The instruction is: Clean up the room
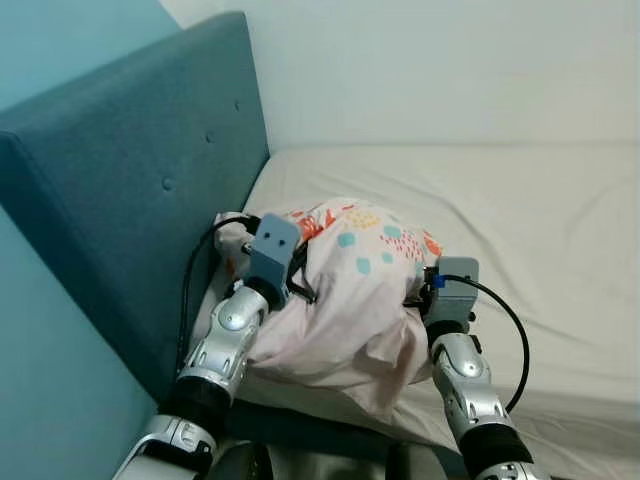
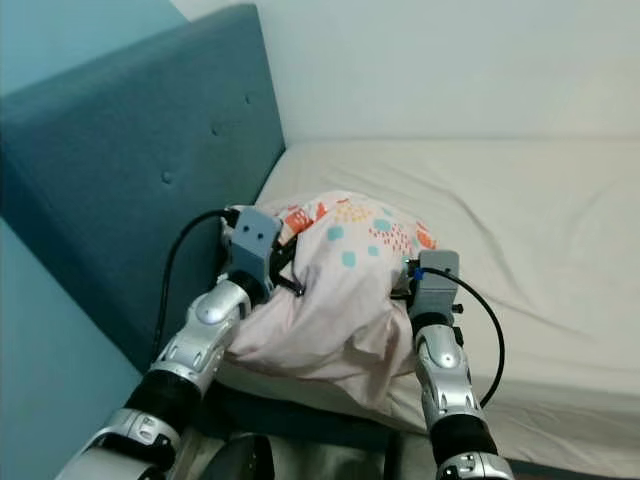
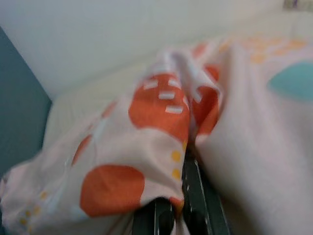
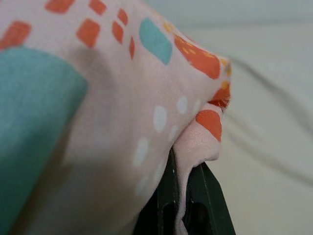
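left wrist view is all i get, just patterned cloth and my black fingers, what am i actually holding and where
Observer: A pink patterned pillow, held at the head end of a bed, beside the blue headboard.
Operator: is the other arm on it too
Observer: Yes. The right gripper is shut on a fold at the pillow's right edge, while the left gripper pinches its left edge.
Operator: is it lifted or lying down
Observer: Its lower part hangs over the mattress edge toward the robot; whether the rest is lifted off the sheet, I cannot tell.
Operator: anything else on the bed
Observer: The stretch of mattress in view carries just a wrinkled cream sheet.
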`<state>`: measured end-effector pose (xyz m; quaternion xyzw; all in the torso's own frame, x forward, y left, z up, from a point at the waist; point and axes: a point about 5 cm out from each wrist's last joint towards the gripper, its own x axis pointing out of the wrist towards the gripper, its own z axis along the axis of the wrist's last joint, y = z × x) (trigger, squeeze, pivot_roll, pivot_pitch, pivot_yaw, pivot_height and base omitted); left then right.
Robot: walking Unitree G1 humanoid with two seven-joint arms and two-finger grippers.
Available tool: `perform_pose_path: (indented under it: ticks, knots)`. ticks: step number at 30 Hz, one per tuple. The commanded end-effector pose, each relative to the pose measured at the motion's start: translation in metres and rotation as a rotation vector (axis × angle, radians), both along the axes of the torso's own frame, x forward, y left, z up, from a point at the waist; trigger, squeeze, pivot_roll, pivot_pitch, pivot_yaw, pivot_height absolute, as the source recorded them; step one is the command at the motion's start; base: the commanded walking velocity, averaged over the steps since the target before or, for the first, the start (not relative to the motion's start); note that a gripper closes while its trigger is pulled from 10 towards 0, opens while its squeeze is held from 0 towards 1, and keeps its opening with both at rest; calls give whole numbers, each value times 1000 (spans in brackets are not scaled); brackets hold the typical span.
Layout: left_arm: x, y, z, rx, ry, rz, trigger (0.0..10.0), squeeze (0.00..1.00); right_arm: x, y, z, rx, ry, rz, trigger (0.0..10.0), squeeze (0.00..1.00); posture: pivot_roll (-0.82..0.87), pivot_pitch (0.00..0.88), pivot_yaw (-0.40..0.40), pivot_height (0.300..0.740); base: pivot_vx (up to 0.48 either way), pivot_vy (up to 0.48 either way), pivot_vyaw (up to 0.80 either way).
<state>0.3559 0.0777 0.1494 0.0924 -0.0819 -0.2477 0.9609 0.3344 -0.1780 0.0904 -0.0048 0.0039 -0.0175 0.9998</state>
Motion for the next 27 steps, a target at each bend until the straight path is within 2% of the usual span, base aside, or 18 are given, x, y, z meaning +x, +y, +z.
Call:
perform_pose_path:
  ticks: [1, 2, 4, 7, 8, 9, 11, 13, 14, 16, 18, 20, 22, 23, 24, 25, 26, 27]
  knots:
    - [9, 2, 10, 69, -52, -4, 10000, 0, 4, 4, -4, 18, 22, -15, 10000, 0, 38, 184, 51, 607, 0, 0, 0]
    - [17, 7, 16, 117, -73, 27, 10000, 0, 7, 3, -6, 19, 44, -30, 10000, 0, 37, 200, 48, 607, 0, 0, 0]
    - [24, 11, 24, 145, -99, 56, 10000, 0, 11, 3, -6, 21, 62, -38, 10000, 0, 36, 205, 46, 607, 0, 0, 0]
    - [24, 11, 24, 145, -99, 56, 10000, 0, 11, 3, -6, 21, 62, -38, 10000, 0, 36, 205, 46, 607, 0, 0, 0]
    - [32, 16, 38, 190, -147, 102, 10000, 0, 17, 7, -3, 19, 77, -32, 10000, 0, 42, 222, 33, 607, 0, 0, 0]
    - [43, 29, 68, 235, -236, 188, 10000, 0, 28, 21, 6, 11, 92, 16, 10000, 0, 54, 232, 13, 607, 0, 0, 0]
    - [43, 29, 68, 235, -236, 188, 10000, 0, 28, 21, 6, 11, 92, 16, 10000, 0, 54, 232, 13, 607, 0, 0, 0]
    - [55, 58, 121, 313, -394, 338, 10000, 0, 43, 54, 24, -18, 99, 124, 10000, 0, 60, 227, -17, 607, 0, 0, 0]
    - [55, 58, 121, 313, -394, 338, 10000, 0, 43, 54, 24, -18, 99, 124, 10000, 0, 60, 227, -17, 607, 0, 0, 0]
    - [55, 83, 152, 374, -499, 435, 10000, 0, 49, 81, 36, -33, 82, 210, 10000, 0, 63, 223, -30, 607, 0, 0, 0]
    - [55, 83, 152, 374, -499, 435, 10000, 0, 49, 81, 36, -33, 82, 210, 10000, 0, 63, 223, -30, 607, 0, 0, 0]
    - [49, 110, 178, 463, -630, 536, 10000, 0, 46, 113, 40, -65, 66, 329, 10000, 0, 73, 225, -53, 607, 0, 0, 0]
    - [49, 110, 178, 463, -630, 536, 10000, 0, 46, 113, 40, -65, 66, 329, 10000, 0, 73, 225, -53, 607, 0, 0, 0]
    - [44, 121, 187, 521, -702, 570, 10000, 0, 40, 130, 36, -90, 70, 398, 10000, 0, 82, 226, -64, 607, 0, 0, 0]
    - [44, 121, 187, 521, -702, 570, 10000, 0, 40, 130, 36, -90, 70, 398, 10000, 0, 82, 226, -64, 607, 0, 0, 0]
    - [41, 128, 178, 583, -702, 547, 10000, 0, 30, 145, 23, -117, 114, 469, 10000, 0, 88, 228, -70, 607, 0, 0, 0]
    - [41, 128, 178, 583, -702, 547, 10000, 0, 30, 145, 23, -117, 114, 469, 10000, 0, 88, 228, -70, 607, 0, 0, 0]
    - [39, 133, 158, 628, -662, 506, 10000, 0, 20, 154, 8, -146, 175, 515, 10000, 0, 88, 230, -69, 607, 0, 0, 0]
